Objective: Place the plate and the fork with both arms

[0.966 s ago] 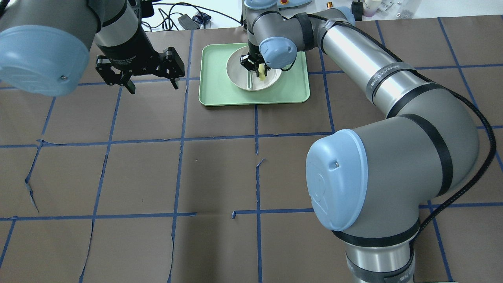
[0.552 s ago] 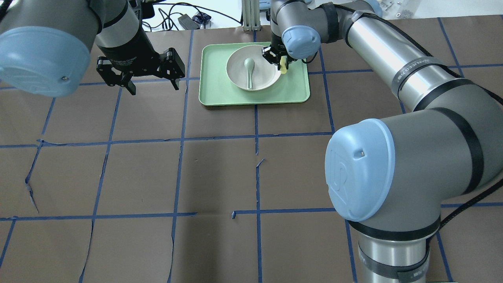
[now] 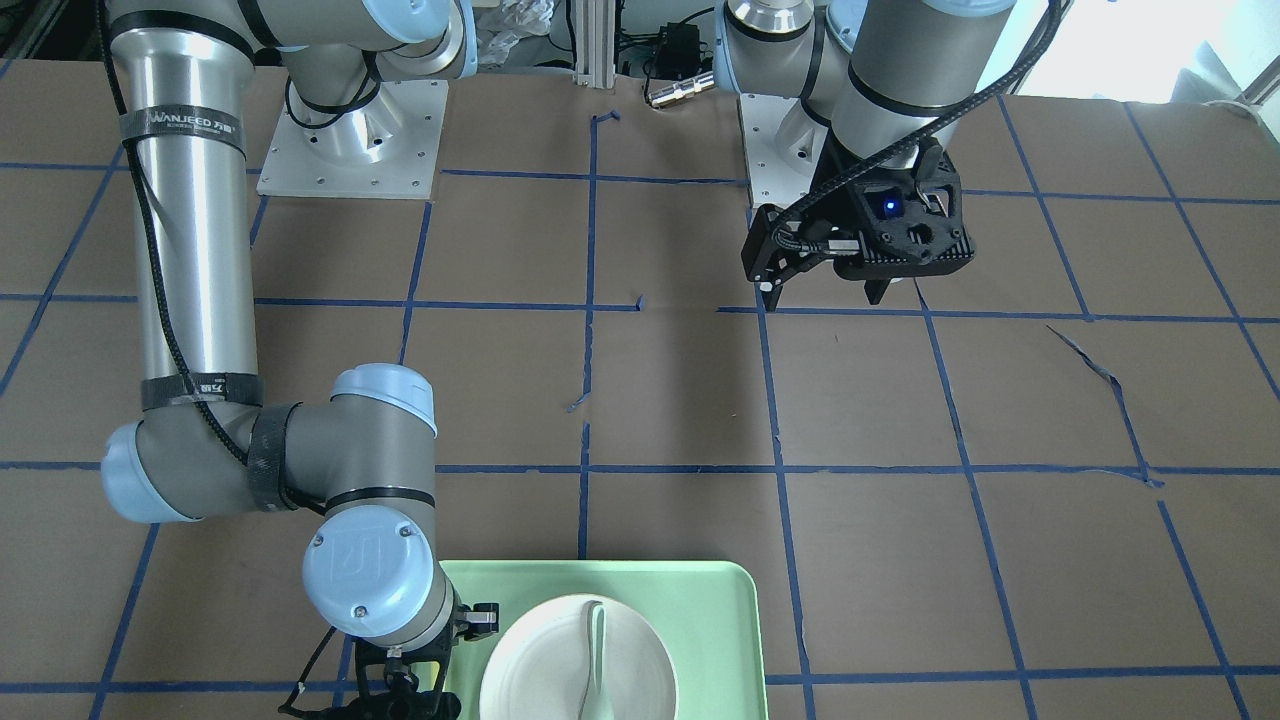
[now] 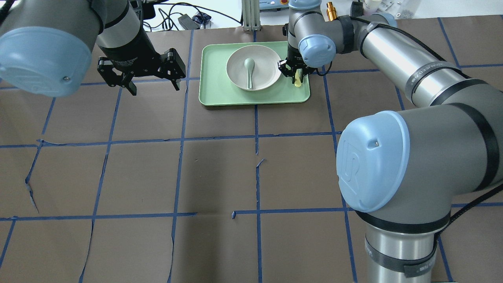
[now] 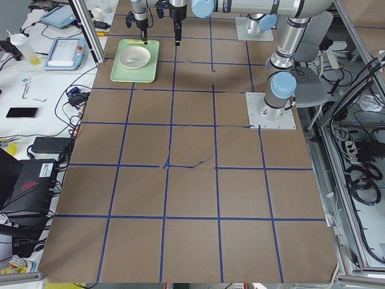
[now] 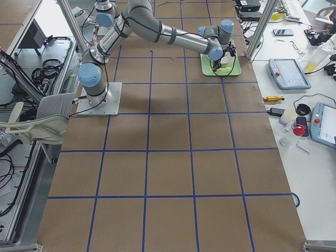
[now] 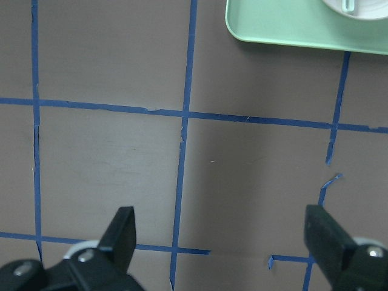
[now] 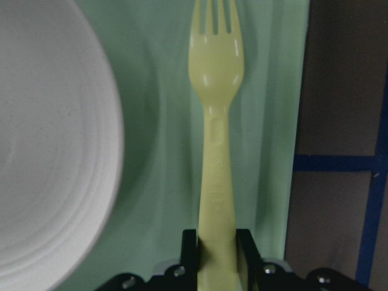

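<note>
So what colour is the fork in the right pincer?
Pale yellow; the fork shows best in the right wrist view.

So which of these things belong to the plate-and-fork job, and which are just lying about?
Part of the job: the plate, the fork held in the right gripper, the left gripper, open and empty.
Just lying about: the mint-green tray under the plate, the grey-green spoon in the plate.

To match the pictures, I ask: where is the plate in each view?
Front-facing: plate bottom centre, cut off.
Overhead: plate top centre.
Exterior left: plate top left.
Exterior right: plate top right.
Left wrist: plate top right corner.
Right wrist: plate left side.
Landmark: the green tray under it.
</note>
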